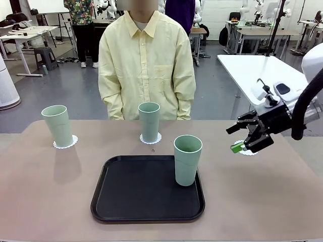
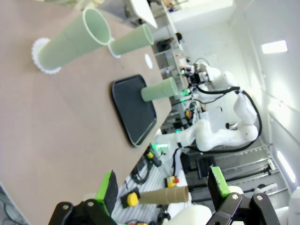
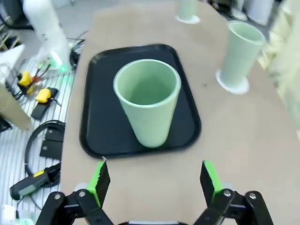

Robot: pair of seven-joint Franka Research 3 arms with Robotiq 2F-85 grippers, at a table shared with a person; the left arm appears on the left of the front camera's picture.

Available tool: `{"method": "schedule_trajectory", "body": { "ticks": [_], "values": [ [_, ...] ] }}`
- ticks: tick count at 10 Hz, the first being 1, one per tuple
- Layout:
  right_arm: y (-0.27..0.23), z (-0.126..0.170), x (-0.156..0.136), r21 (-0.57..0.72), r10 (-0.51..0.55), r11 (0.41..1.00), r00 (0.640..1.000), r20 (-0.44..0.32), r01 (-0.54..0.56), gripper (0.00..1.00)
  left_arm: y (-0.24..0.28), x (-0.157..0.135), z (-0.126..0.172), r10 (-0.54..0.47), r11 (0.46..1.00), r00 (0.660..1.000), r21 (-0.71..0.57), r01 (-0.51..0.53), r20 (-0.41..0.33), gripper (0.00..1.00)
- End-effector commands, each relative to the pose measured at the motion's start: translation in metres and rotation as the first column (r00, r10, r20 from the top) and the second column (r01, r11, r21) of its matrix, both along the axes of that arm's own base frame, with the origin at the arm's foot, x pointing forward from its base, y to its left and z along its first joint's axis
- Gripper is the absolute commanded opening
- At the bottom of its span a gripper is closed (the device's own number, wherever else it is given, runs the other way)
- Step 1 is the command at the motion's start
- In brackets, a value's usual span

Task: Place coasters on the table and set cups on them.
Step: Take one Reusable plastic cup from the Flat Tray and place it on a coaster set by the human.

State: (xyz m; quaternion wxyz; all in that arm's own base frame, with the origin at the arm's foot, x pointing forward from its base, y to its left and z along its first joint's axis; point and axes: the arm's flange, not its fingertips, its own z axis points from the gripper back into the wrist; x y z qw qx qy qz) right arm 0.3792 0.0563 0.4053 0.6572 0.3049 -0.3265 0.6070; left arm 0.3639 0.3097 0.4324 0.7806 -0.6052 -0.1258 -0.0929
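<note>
Three pale green cups stand on the beige table (image 1: 45, 191). The left cup (image 1: 58, 125) rests on a lacy white coaster (image 1: 65, 142), and the middle cup (image 1: 149, 121) on another coaster (image 1: 150, 139). The third cup (image 1: 187, 159) (image 3: 147, 101) stands inside the black tray (image 1: 126, 191) at its right side. My right gripper (image 1: 245, 138) (image 3: 154, 183) hangs open to the right of that cup, over a bare coaster (image 1: 248, 153) that it partly hides. The left gripper (image 2: 163, 187) is open and empty, off the table's end, looking along it at the cups (image 2: 70, 42).
A person in a yellow shirt (image 1: 146, 60) stands at the far edge behind the middle cup. A white-topped table (image 1: 257, 70) stands at the back right. Cables and small devices (image 3: 37, 98) lie on the ribbed metal bench beside the table.
</note>
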Motion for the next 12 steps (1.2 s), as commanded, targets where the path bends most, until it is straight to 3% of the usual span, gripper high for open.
{"method": "schedule_trajectory", "body": {
  "ticks": [1, 5, 12],
  "values": [
    [-0.007, -0.020, 0.014, 0.066, 0.116, 0.991, 0.993, -0.013, -0.115, 1.00, 0.001, -0.001, 0.002, 0.003, 1.000, 1.000, 0.002, -0.003, 0.000, 1.00],
    [-0.014, -0.041, 0.015, 0.077, 0.091, 0.993, 0.996, -0.008, -0.090, 1.00, 0.001, -0.001, 0.002, 0.003, 1.000, 1.000, 0.002, -0.003, 0.000, 1.00],
    [-0.014, -0.036, 0.007, 0.043, 0.124, 0.992, 0.992, -0.025, -0.123, 1.00, 0.001, -0.001, 0.002, 0.003, 1.000, 1.000, 0.002, -0.003, 0.000, 1.00]
  ]
}}
